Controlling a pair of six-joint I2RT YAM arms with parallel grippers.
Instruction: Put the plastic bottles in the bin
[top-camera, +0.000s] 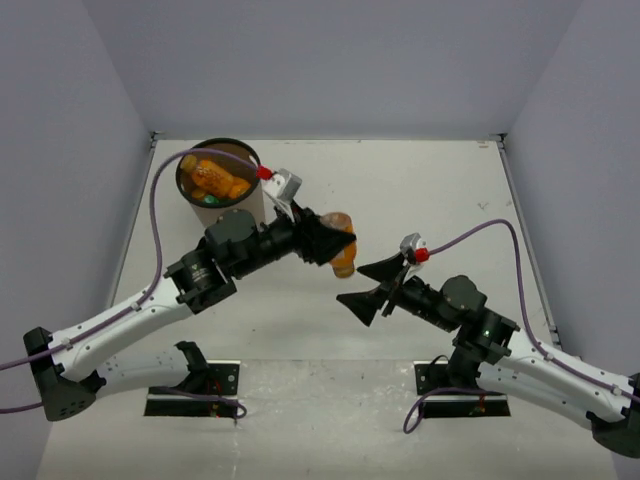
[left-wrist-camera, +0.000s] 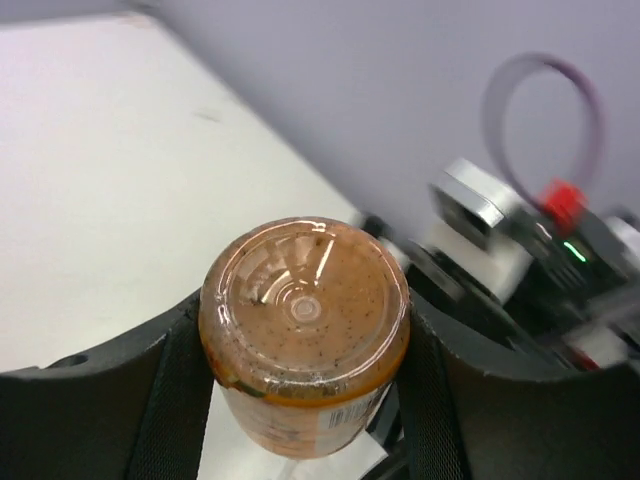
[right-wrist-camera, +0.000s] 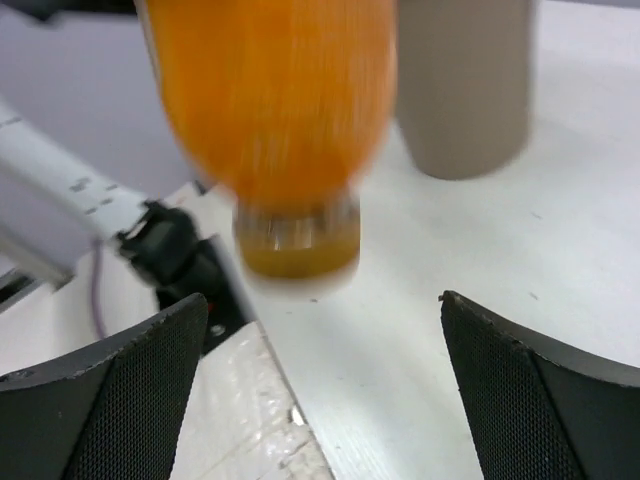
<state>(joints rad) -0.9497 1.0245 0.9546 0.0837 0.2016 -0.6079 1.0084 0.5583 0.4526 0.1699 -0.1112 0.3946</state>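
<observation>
Left claw (top-camera: 343, 245) grips an orange bottle (top-camera: 343, 263) near the bin (top-camera: 252, 205); right claw (top-camera: 352, 285) gapes.

The left arm (top-camera: 130, 320) reaches from its base at the near left edge up and to the right, bent at the elbow, with its wrist (top-camera: 235, 245) near the middle of the scene. The left gripper (top-camera: 336, 243) points right. Its black fingers (left-wrist-camera: 120, 400) press against both sides of an orange bottle (left-wrist-camera: 305, 330), gripped with its base toward the wrist camera. The right arm (top-camera: 545, 375) extends from the near right corner toward the left. The right gripper (top-camera: 369, 287) faces the left one, its jaws spread wide with nothing between them, close to the held bottle.
</observation>
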